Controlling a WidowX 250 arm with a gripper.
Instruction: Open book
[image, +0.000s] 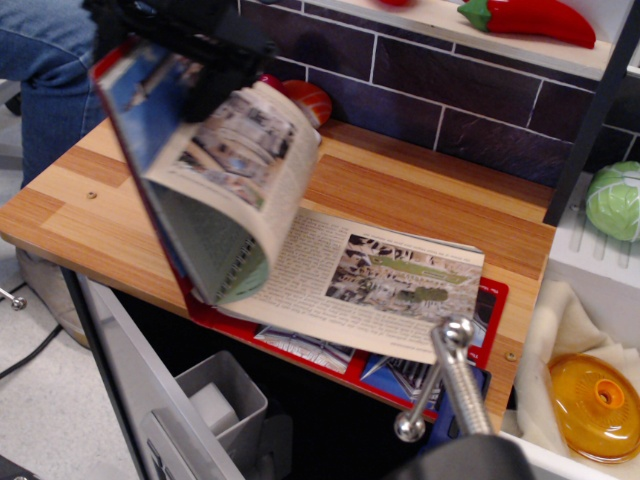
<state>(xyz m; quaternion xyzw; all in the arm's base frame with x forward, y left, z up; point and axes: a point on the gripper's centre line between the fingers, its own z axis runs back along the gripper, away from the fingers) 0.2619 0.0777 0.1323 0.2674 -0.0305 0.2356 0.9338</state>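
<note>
The book (380, 280) lies open at the front right of the wooden table (90, 210), showing a text page with a photo. Its red cover (140, 90), with a blue-sky photo, is lifted up and over to the left. A sheaf of pages (235, 170) curls down from it. My gripper (190, 40) is a blurred black shape at the top left, at the cover's upper edge, and seems shut on it. The jaws themselves are too blurred to make out.
The book's red back cover lies under the pages. Toy food (312, 100) stands by the tiled back wall. A red chili (525, 20) is on the shelf, a green cabbage (615, 200) and an orange lid (595, 405) at right. A metal handle (450, 375) is in front. A jeans leg (40, 60) is at left.
</note>
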